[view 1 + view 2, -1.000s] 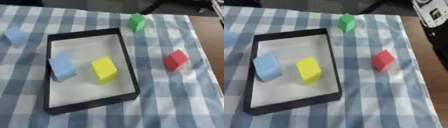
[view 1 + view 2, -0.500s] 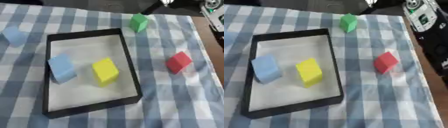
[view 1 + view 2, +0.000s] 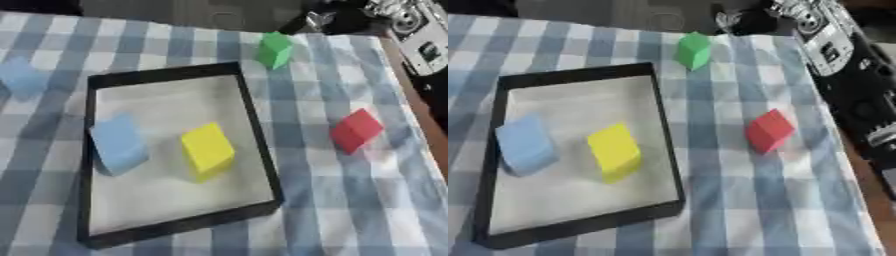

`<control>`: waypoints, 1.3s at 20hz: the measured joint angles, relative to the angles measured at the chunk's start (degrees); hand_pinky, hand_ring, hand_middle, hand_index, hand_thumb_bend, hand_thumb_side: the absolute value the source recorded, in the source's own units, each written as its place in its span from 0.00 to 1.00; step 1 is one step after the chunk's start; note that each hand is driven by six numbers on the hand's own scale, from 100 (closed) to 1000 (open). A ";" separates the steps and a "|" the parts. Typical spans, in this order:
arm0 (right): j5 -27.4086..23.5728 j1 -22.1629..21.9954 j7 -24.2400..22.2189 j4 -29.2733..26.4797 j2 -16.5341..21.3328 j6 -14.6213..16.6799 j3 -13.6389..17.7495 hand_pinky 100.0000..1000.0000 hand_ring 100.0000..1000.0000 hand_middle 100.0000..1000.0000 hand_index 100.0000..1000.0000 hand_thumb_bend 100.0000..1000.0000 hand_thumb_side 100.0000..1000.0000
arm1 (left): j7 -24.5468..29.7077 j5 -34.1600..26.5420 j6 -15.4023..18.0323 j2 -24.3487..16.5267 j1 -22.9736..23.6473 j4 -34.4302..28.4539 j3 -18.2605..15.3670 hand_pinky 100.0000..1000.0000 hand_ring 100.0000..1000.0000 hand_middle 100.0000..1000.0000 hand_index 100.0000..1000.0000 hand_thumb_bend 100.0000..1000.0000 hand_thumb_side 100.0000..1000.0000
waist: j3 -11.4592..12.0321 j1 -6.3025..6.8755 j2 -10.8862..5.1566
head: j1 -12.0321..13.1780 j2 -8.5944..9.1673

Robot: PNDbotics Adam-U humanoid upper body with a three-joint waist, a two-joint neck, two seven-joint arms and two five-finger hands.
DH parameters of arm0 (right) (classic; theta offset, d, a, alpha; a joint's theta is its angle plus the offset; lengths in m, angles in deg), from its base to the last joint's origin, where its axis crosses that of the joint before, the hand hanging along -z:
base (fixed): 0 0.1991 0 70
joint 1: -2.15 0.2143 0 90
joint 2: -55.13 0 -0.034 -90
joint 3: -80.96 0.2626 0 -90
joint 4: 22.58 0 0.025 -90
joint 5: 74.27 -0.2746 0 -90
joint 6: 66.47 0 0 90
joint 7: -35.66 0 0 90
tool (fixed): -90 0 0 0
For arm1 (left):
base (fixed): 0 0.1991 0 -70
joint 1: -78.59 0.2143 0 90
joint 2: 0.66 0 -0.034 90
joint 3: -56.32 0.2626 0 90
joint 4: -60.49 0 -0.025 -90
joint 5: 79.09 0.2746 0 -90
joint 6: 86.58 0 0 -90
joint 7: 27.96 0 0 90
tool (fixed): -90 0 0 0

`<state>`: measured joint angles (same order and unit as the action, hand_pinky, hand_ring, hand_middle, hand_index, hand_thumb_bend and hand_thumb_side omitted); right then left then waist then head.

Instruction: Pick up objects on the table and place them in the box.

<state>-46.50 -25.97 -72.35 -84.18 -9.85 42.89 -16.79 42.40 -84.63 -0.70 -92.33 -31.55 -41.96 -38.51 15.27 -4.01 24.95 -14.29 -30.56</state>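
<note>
Counter [image 3: 350, 200], under a blue-and-white checked cloth, fills both views. Largest item on it: the box [image 3: 254, 115], a shallow black-rimmed tray with a pale floor, left of centre.

Inside the box, two objects already placed: a light blue block [image 3: 118, 145] at about 9 o'clock within the tray, and a yellow block [image 3: 208, 150] just beside it toward the centre. They sit near each other but apart.

Still out on the cloth, three objects. Red block [image 3: 355, 130], at 3 o'clock from the box, well clear of the rim. Green block [image 3: 275, 49], at 1 o'clock, near the far edge. A second pale blue block [image 3: 19, 77], at 10 o'clock, by the left edge.

Judged progress: two in, three to go.

Right arm [image 3: 833, 55] shows along the right edge at 1 to 3 o'clock; its hand and fingers are not visible, so their state cannot be told. Left hand is not in view either.
</note>
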 measured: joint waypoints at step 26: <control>-0.28 -0.89 -10.02 -0.27 -0.40 4.85 -0.04 0.89 0.91 0.92 0.91 0.00 1.00 | 0.70 -0.21 -0.16 -0.01 -0.54 0.00 0.32 0.57 0.71 0.68 0.79 0.39 0.57 | 0.73 0.00 1.46 | -1.47 1.56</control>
<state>-46.77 -26.86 -82.37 -84.46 -10.25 47.74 -16.83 43.09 -84.85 -0.87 -92.34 -32.09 -41.96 -38.19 16.00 -4.01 26.41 -15.76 -29.01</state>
